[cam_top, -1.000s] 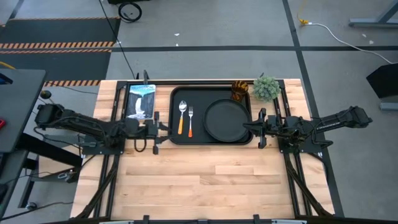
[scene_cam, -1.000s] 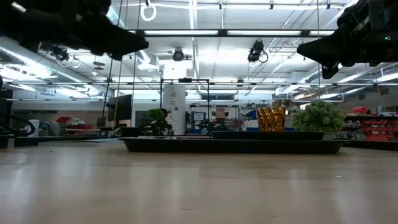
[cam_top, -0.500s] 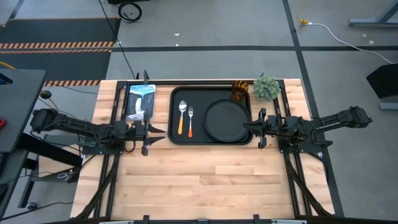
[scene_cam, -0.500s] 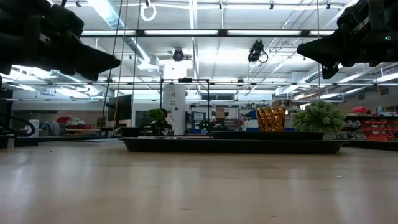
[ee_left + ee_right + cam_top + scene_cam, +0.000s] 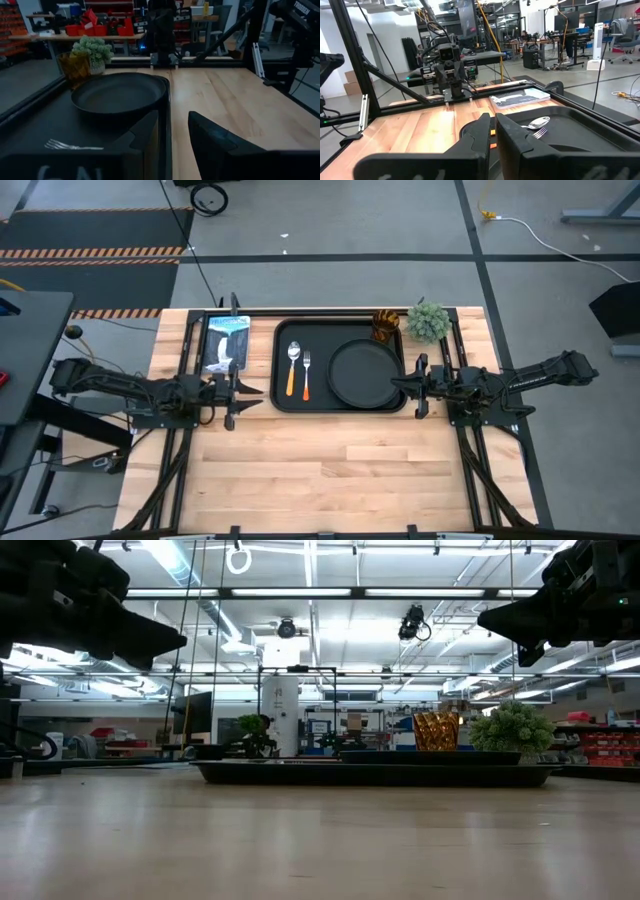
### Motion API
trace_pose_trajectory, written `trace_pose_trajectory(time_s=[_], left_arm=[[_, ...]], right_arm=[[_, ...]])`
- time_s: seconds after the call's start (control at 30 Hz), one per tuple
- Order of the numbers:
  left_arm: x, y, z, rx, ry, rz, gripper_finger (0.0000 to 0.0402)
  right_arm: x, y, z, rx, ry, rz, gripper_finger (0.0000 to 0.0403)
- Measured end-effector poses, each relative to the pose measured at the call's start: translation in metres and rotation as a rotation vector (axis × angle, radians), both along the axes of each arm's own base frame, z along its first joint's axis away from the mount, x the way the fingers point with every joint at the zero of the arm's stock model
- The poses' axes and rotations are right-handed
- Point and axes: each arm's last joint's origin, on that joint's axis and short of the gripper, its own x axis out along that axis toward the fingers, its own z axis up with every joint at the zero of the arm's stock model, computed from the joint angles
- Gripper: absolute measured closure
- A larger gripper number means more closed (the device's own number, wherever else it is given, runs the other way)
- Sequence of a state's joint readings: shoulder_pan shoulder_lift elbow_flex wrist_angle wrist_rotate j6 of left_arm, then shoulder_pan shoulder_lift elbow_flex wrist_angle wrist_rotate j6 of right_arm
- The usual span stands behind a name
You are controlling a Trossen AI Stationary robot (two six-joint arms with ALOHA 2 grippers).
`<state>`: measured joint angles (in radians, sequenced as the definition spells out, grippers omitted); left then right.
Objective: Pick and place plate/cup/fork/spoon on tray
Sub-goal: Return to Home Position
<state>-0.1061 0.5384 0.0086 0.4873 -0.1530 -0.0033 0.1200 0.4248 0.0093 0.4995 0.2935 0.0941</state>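
Resting on the tray [image 5: 345, 407]: plate [image 5: 366, 373] at 3 o'clock, cup [image 5: 386, 326] at 1, spoon [image 5: 292, 367] and fork [image 5: 306, 373] at 9. Left gripper [image 5: 250, 391] open, right gripper [image 5: 399, 382] nearly closed, both empty.

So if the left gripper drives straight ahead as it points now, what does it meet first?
Probably the tray's near left rim; the left gripper points at it, open. Its height is unclear, so it might pass over.
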Motion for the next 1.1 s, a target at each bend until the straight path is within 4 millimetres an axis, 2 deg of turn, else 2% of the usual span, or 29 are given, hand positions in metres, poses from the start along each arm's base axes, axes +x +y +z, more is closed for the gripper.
trace_pose_trajectory(time_s=[0.43,0.53,0.73,1.1], left_arm=[[-0.024,0.001,-0.004,-0.006,0.05,-0.015,0.0285],[-0.028,0.001,0.0,-0.002,0.002,-0.026,0.0285],[-0.032,0.001,0.004,0.07,-0.043,-0.044,0.0285],[-0.034,0.001,0.006,0.046,-0.078,-0.043,0.0285]], right_arm=[[0.0,0.0,0.0,0.0,0.0,0.0,0.0369],[0.0,0.0,0.0,0.0,0.0,0.0,0.0369],[0.0,0.0,0.0,0.0,0.001,0.0,0.0369],[0.0,0.0,0.0,0.0,0.0,0.0,0.0369]])
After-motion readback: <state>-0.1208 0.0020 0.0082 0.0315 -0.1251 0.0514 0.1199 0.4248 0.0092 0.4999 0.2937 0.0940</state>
